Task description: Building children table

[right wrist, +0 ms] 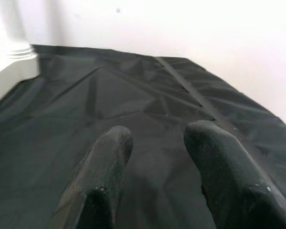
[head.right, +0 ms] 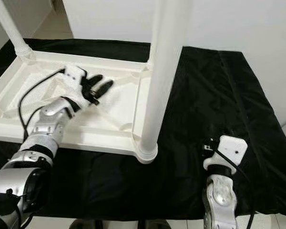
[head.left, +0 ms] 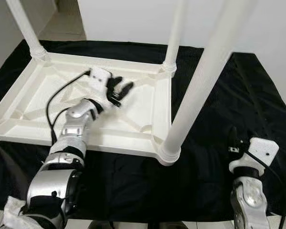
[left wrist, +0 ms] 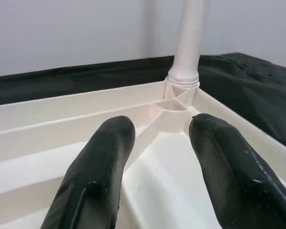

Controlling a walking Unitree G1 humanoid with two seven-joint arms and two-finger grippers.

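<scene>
Left eye view shows a white plastic table top [head.left: 33,102] lying upside down on a black cloth [head.left: 214,124]. Its ribbed underside faces up. Three visible white legs stick up from its corners: a near leg [head.left: 200,81] at the corner closest to the robot's right side, a far leg [head.left: 175,33] behind it, and another far leg [head.left: 24,26] on the robot's left. The corner nearest the robot's left is mostly out of view.

The left gripper [head.left: 118,90] reaches out over the inside of the table top, near the side with the two legs. Its two black fingers [left wrist: 100,167] are spread apart and pinch nothing. In the left wrist view they point toward the far corner socket [left wrist: 181,88] where a leg stands.

The right gripper [right wrist: 155,138] is low over the black cloth, well apart from the table top on the robot's right. Its fingers [right wrist: 105,162] are spread too, with only cloth between them.

A pale wall [head.right: 238,24] stands behind the cloth.
</scene>
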